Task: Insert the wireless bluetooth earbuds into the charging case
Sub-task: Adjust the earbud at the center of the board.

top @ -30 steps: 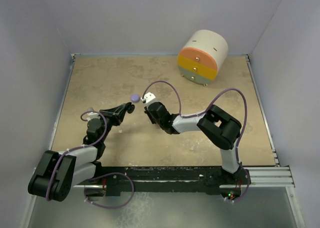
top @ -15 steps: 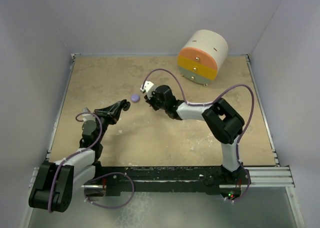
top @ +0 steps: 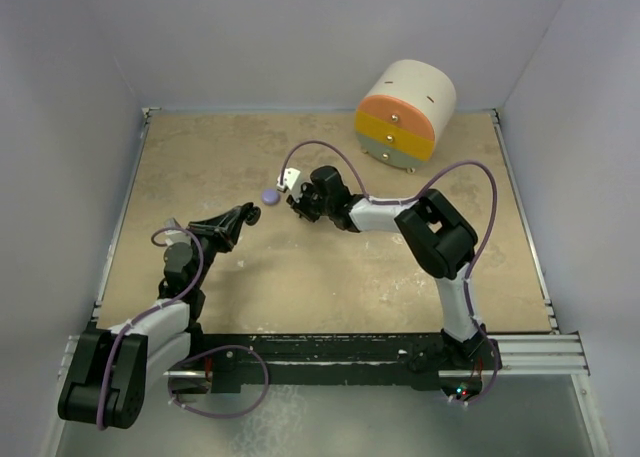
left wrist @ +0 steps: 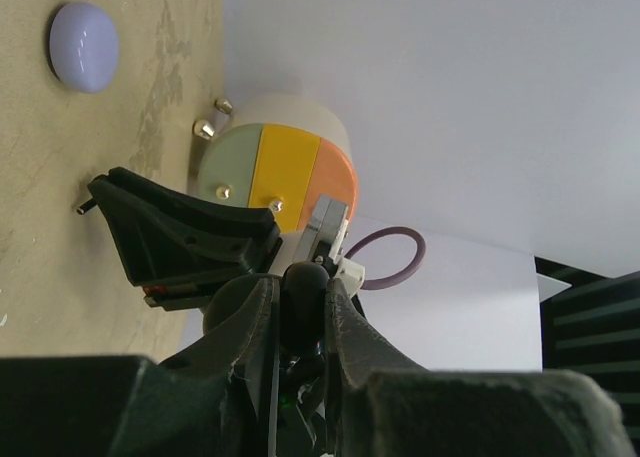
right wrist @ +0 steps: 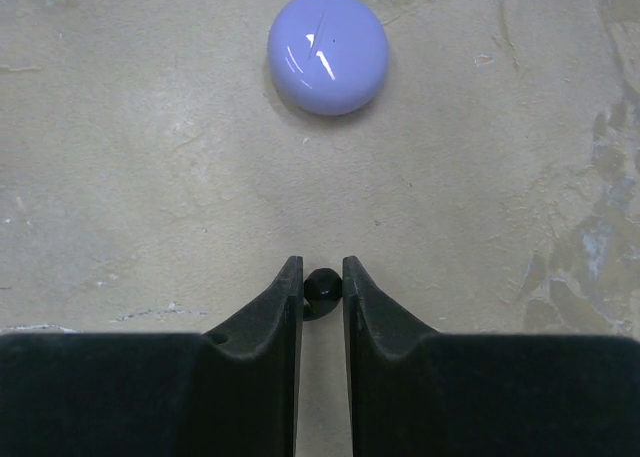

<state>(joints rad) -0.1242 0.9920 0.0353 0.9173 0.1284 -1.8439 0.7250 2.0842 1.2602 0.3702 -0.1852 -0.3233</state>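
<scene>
Black earbud (right wrist: 322,287) pinched in the right hand (right wrist: 322,273), near the lavender case (right wrist: 328,52).
Carrying step; next, the case likely needs opening. Left hand (left wrist: 302,287) pressed together.

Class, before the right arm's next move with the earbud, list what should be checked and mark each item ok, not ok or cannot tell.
1. Earbud pinched in right gripper jaws: ok.
2. Case ahead of those jaws, apart from them: ok.
3. Case open for insertion: not ok, only a smooth closed dome shows.
4. Earbud's orientation: cannot tell.
5. Left gripper shut on a black piece: ok.
</scene>
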